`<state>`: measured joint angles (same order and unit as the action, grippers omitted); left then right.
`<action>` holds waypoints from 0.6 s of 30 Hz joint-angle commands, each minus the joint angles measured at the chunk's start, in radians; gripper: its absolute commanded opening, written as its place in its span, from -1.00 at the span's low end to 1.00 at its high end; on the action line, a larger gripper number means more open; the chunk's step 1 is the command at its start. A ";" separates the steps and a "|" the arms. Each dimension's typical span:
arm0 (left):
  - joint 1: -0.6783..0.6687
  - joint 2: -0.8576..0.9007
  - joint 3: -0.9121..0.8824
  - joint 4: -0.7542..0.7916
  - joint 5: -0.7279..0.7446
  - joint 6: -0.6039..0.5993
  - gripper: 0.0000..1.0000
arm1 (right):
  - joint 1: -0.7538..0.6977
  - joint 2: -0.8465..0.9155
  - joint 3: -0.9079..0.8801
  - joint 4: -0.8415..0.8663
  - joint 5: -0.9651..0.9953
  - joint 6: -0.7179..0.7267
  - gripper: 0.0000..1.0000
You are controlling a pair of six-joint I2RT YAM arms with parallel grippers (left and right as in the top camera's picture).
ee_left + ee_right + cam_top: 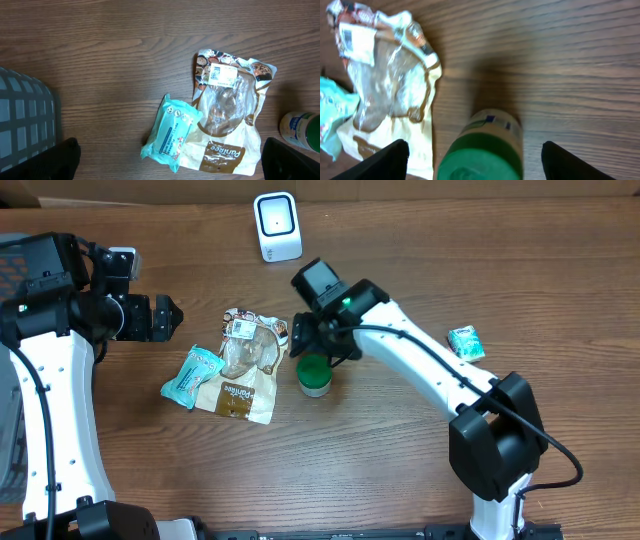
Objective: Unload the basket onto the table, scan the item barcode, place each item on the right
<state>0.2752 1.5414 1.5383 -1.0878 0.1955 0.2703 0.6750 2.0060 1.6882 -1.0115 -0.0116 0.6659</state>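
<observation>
Green-capped bottle (317, 375) stands upright on the wooden table (400, 480), just right of a crumpled pastry bag (245, 365). Reading from the left: the left gripper (172, 318) hangs with its jaws spread wide, holding nothing; a teal packet (192, 376) lies against the bag's left edge; a white scanner (277, 226) sits at the far edge; the right gripper (322, 348) hovers over the bottle, jaws apart on either side, a gap showing on each; a small green packet (466, 342) lies well to the right
</observation>
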 commanded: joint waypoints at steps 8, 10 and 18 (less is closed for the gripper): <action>-0.001 -0.006 0.023 0.000 0.011 0.014 0.99 | 0.026 0.004 -0.071 0.004 0.010 -0.048 0.72; -0.001 -0.006 0.023 0.000 0.011 0.014 1.00 | 0.027 0.004 -0.081 0.004 -0.013 -0.075 0.73; -0.001 -0.006 0.023 0.000 0.011 0.014 0.99 | 0.027 0.004 -0.081 -0.011 -0.028 -0.134 0.78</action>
<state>0.2752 1.5414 1.5383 -1.0878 0.1955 0.2703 0.7017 2.0060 1.6135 -1.0187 -0.0299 0.5682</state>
